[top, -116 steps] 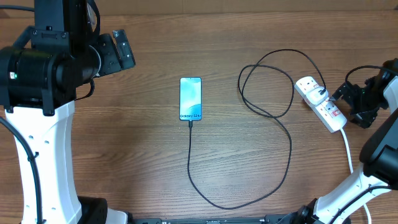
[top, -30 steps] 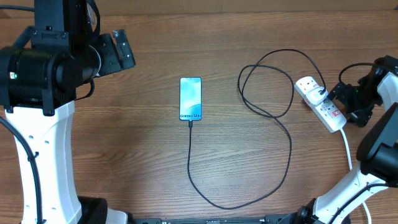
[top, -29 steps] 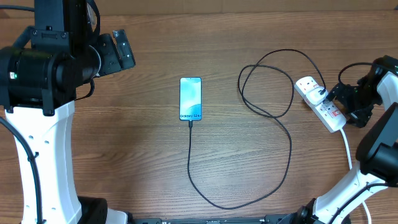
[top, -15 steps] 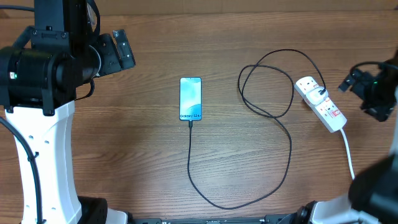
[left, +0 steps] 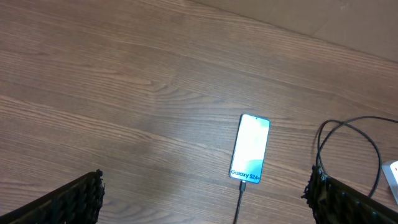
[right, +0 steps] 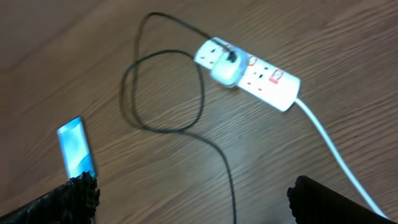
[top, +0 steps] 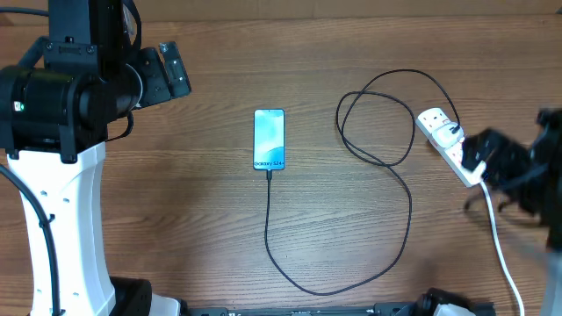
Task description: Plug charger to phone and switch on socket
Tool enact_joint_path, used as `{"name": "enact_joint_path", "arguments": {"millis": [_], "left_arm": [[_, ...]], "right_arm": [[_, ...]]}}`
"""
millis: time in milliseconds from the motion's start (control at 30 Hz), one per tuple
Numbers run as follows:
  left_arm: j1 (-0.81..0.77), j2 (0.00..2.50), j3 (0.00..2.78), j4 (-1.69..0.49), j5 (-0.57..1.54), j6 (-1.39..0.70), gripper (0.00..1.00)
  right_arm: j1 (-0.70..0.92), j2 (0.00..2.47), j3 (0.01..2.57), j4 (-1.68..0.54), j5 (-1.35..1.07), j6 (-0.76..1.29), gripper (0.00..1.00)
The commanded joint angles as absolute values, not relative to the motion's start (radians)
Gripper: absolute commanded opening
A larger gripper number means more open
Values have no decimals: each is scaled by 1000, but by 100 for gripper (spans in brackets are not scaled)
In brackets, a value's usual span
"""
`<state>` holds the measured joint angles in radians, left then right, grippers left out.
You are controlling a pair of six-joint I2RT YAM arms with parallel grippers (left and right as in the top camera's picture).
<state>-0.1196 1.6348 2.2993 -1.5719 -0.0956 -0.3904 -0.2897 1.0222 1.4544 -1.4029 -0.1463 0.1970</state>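
**On the table: phone wired, both claws released and empty**

In the middle of the wooden table [top: 176, 219] the phone [top: 270, 139] lies flat with its lit blue screen up and its long side running far to near. At its near edge the small tip of the charger [top: 409, 206] meets the phone. From there the thin black cable goes toward the near side, bends to the right in a wide curve, climbs up and makes a loose loop just left of the socket [top: 443, 140]. The white plug of the cable sits in an outlet at the far end of this white strip. The strip lies slanted at the right side of the table, well apart from the phone. Its red switches [right: 275, 76] are visible in the right wrist view, but their position I cannot tell. The thick white cord [top: 496, 237] leaves the near end of the strip and runs to the near right.

The left claw [top: 171, 70] hangs at the far left, well apart from all the task things. In its wrist view the two fingers stand spread wide, with the phone and its cable showing on the table between them.

The right claw [top: 481, 156] is blurred in the overhead view, just beside the near end of the socket. Its wrist view shows the dark fingers [right: 74, 198] wide apart, holding nothing, and the socket lies clear of them.
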Motion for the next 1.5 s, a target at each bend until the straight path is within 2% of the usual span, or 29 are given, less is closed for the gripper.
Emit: {"name": "enact_joint_path", "arguments": {"millis": [0, 300, 900, 1033, 1167, 1300, 1467], "left_arm": [[-117, 1636, 2304, -1570, -112, -400, 100], [-117, 1636, 2304, -1570, -112, -400, 100], [-117, 1636, 2304, -1570, -112, -400, 100], [-117, 1636, 2304, -1570, -112, -400, 100], [-117, 1636, 2304, -1570, -112, -400, 100], [-117, 1636, 2304, -1570, -112, -400, 100], [-117, 1636, 2304, -1570, -112, -400, 100]], "right_arm": [[-272, 936, 1428, -1428, -163, 248, 100], [-272, 860, 1427, -1580, -162, 304, 100], [-272, 860, 1426, -1545, -104, 303, 100], [-250, 826, 1409, -1423, -102, 300, 100], [-157, 734, 1317, -1262, -110, 222, 100], [-81, 584, 1132, -1104, -110, 154, 100], [-64, 395, 852, -891, -118, 155, 100]]}}
